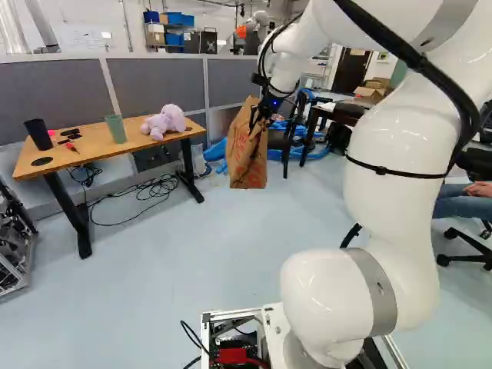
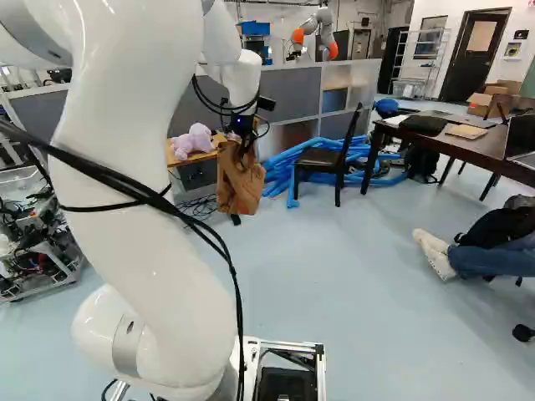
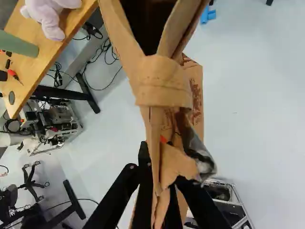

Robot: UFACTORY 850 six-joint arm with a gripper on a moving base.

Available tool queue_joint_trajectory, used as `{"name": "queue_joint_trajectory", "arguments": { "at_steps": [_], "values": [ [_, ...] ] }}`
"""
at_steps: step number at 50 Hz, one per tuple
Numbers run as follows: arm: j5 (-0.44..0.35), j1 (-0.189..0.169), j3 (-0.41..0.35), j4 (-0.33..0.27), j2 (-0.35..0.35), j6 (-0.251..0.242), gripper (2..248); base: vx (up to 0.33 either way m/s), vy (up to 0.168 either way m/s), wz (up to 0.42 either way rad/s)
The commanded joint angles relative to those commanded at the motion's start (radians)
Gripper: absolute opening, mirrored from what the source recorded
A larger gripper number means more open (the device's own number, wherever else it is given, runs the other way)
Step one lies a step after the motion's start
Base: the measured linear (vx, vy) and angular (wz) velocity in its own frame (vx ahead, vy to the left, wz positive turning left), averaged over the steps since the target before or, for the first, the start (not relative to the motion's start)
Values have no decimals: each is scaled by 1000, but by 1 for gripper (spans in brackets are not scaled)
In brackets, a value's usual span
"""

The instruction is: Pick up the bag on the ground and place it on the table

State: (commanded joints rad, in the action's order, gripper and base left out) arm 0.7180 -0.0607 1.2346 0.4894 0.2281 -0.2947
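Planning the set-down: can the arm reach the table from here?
Probably yes: the tool holds the bag near the table, nothing visibly between, though the bag's base looks below tabletop height and a plush toy occupies the nearest end.

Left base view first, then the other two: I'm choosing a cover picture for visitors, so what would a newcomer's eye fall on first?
Probably the huge, glossy white arm, filling much of the left base view's right side. Next, the brown paper bag hanging from its fingers, right of the wooden table in that view. Then the pale purple plush toy lying on that table.
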Motion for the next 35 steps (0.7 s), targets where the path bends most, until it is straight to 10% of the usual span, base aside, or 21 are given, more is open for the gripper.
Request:
{"name": "queue_joint_trajectory", "arguments": {
  "at_steps": [35],
  "values": [
    [24,0,7,10,-82,0,21,0,0,0]
  ]
}}
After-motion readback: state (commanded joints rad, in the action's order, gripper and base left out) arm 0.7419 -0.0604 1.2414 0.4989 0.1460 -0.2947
